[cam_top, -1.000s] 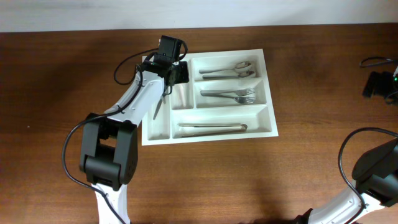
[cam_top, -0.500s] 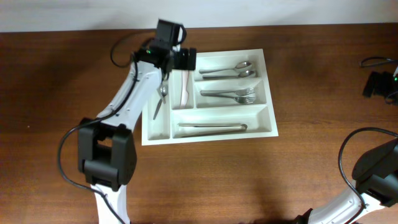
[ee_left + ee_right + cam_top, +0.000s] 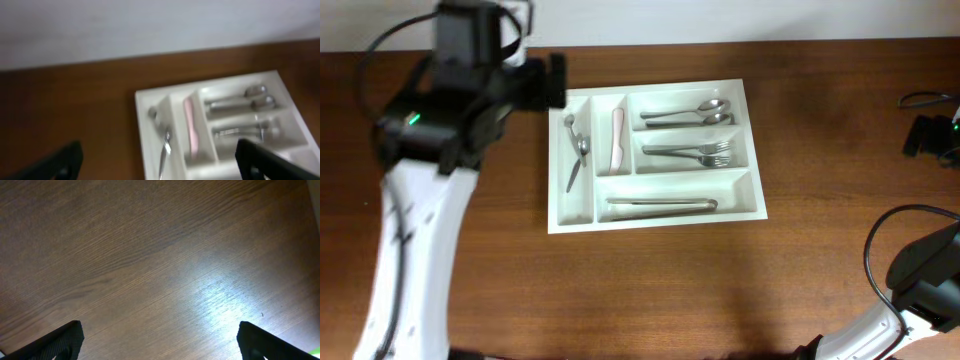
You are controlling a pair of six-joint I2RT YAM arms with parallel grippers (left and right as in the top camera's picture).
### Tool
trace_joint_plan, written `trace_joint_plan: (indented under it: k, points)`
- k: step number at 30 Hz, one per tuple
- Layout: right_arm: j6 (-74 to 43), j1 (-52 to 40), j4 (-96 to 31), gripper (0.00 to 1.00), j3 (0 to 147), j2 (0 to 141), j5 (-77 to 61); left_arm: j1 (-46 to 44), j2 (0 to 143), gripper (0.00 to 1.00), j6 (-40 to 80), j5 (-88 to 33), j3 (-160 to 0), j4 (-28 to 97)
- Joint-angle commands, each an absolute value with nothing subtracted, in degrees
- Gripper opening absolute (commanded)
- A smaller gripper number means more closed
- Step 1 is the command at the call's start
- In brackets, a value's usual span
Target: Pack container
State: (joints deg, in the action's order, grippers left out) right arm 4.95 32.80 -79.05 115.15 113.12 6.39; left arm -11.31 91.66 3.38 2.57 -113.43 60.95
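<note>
Container [image 3: 658,221] of smooth white plastic sits beyond the left hand [image 3: 161,162], spread wide and empty.

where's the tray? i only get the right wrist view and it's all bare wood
observer: overhead shows the container in the middle of the table, toward the far edge.
operator: anything in it
observer: spoons, forks and tongs lie in the three long slots; a pale pink utensil lies in one narrow slot.
operator: left gripper holding something
observer: no, the left gripper is open and empty, beside the container's far left corner.
</note>
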Motion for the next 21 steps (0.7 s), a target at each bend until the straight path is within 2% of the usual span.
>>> trace_joint_plan:
  k: [1,11,16,21]
  points:
    - [5.1,32.6,-79.0,0.99,115.0,112.9,6.5,-10.7,86.5,0.99,4.1,2.8,-113.7,67.2]
    - [5.1,32.6,-79.0,0.99,115.0,112.9,6.5,-10.9,70.7,0.99,8.8,0.8,-113.6,77.0]
    - [5.1,32.6,-79.0,0.99,115.0,112.9,6.5,-10.9,60.4,0.99,8.8,0.2,-112.0,86.3]
    - [5.1,32.6,-79.0,0.99,115.0,112.9,6.5,-10.8,48.8,0.99,9.7,-0.2,-105.9,85.8]
